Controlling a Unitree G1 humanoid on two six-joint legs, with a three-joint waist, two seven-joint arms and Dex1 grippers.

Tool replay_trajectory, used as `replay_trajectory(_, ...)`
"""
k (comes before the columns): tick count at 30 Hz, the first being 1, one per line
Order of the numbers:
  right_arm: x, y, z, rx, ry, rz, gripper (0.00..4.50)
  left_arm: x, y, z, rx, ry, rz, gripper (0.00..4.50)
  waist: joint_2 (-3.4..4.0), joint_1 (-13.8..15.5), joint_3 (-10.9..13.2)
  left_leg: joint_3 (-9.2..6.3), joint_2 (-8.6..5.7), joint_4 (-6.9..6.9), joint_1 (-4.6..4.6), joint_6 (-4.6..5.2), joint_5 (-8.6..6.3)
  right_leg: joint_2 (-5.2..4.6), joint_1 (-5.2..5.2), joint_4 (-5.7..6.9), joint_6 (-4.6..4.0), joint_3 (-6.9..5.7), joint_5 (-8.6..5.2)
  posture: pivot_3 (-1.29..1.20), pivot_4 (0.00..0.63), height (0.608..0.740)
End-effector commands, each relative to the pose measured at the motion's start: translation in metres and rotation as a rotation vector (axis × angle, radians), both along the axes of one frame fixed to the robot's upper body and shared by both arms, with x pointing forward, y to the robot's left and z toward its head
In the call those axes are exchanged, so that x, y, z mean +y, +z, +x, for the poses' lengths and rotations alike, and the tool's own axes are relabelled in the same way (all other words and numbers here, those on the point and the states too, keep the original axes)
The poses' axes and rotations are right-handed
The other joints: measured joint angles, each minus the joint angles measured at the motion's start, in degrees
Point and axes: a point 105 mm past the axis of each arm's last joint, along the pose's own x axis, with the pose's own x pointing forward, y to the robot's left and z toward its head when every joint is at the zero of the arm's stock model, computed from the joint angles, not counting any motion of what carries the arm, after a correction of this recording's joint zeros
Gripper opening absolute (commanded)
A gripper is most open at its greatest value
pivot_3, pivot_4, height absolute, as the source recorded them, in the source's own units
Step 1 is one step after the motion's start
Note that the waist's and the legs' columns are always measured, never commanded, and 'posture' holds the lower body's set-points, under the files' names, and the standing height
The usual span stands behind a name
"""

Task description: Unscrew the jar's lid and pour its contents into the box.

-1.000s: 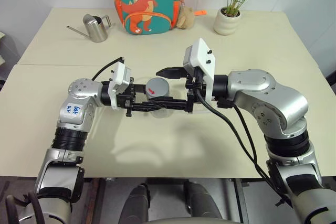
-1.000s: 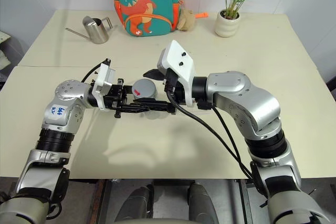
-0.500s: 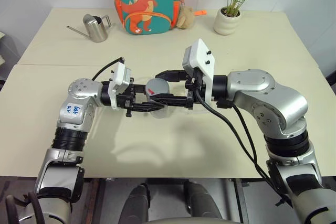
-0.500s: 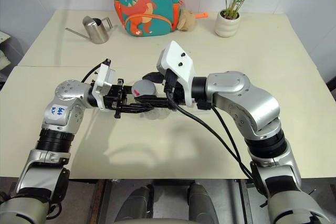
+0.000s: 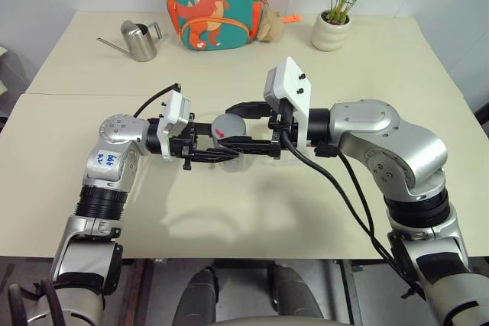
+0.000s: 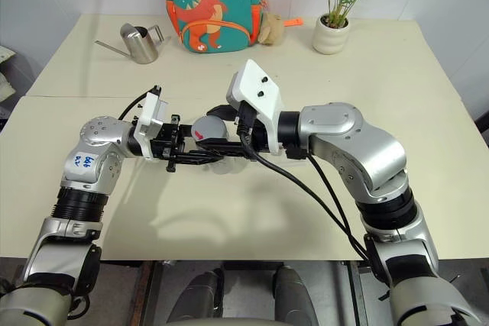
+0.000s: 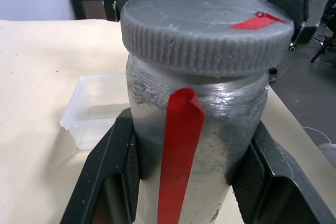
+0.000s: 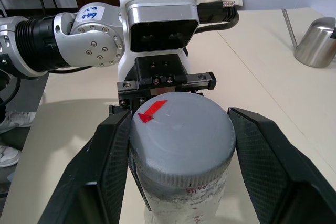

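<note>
Both arms meet over the middle of the desk (image 5: 252,219), forearms roughly level, one reaching in from each side.

Left gripper (image 7: 184,166) points toward the robot's right; its fingers (image 7: 113,166) are clenched on the body of the jar (image 7: 210,145), one on each side below the lid. The jar is upright and held above the desk surface, its red stripe facing the left wrist camera.

Right gripper (image 8: 181,145) points toward the robot's left, tipped slightly down. Its fingers (image 8: 113,156) are closed on the rim of the lid (image 8: 181,129) from both sides. The lid is still seated on the jar, grey with a ribbed edge — small red mark on top.

The box (image 7: 97,111) sits on the desk just beyond the jar as seen from the left wrist; clear, shallow, upright. Contents not visible.

Desk: pale cream top, made of two sections joined by a seam. Along the far edge stand a steel watering can (image 5: 140,40), a teal dinosaur backpack (image 5: 215,3) and a white pot with a green plant (image 5: 331,31) — all well apart from the jar. White wall behind.
</note>
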Motion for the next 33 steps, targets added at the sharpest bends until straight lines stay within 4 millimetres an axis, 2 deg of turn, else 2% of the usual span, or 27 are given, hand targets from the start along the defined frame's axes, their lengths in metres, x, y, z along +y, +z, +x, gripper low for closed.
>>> replay_trajectory(1,0.001,0.02,-0.006,-0.065,0.031,0.027,2.71,0.0,0.009,-0.002,-0.027,-0.016,0.01,1.87,0.0,-0.01,0.0,0.0,0.0,0.0,0.0,0.0,0.0,0.0,0.0,0.0,0.0,0.0,0.0,0.0,0.15,0.74)
replay_trajectory(14,-0.011,0.049,0.007,-0.149,-0.027,0.068,2.71,0.002,0.003,-0.004,-0.009,-0.022,0.032,1.87,0.0,-0.02,0.0,0.0,0.0,0.0,0.0,0.0,0.0,0.0,0.0,-0.01,0.0,-0.01,0.0,0.0,0.15,0.74)
replay_trajectory(24,-0.026,0.063,0.022,-0.209,-0.102,0.066,2.71,0.001,0.0,-0.007,0.005,-0.025,0.031,1.87,0.01,-0.01,0.0,0.01,0.0,0.0,0.0,0.01,0.0,0.0,0.0,-0.01,0.0,0.0,0.0,0.0,0.15,0.74)
replay_trajectory(26,-0.039,0.063,0.032,-0.214,-0.17,0.057,2.71,0.004,0.003,-0.004,-0.008,-0.003,0.025,1.87,0.01,0.01,0.01,0.01,0.0,-0.01,0.0,0.01,0.0,0.0,0.0,-0.01,0.0,-0.01,0.0,0.0,0.15,0.74)
replay_trajectory(28,-0.062,0.057,0.046,-0.197,-0.279,0.038,2.71,0.012,0.01,0.002,-0.033,0.051,0.016,1.87,0.01,0.04,0.0,0.01,0.0,-0.01,-0.01,0.01,0.0,0.0,0.0,-0.02,0.0,0.0,0.0,0.0,0.15,0.74)
replay_trajectory(31,-0.095,0.04,0.061,-0.154,-0.427,-0.003,2.71,0.025,0.017,0.009,-0.06,0.122,0.008,1.87,-0.01,0.17,0.01,0.01,0.0,-0.01,-0.03,0.02,-0.01,0.0,0.0,-0.05,0.0,-0.01,0.0,0.0,0.15,0.74)
replay_trajectory(33,-0.125,0.022,0.073,-0.112,-0.566,-0.032,2.71,0.034,0.023,0.013,-0.08,0.173,0.002,1.87,0.0,0.12,0.01,0.01,-0.01,-0.02,-0.03,0.03,-0.02,-0.01,0.0,-0.08,0.0,0.0,0.0,0.0,0.15,0.74)
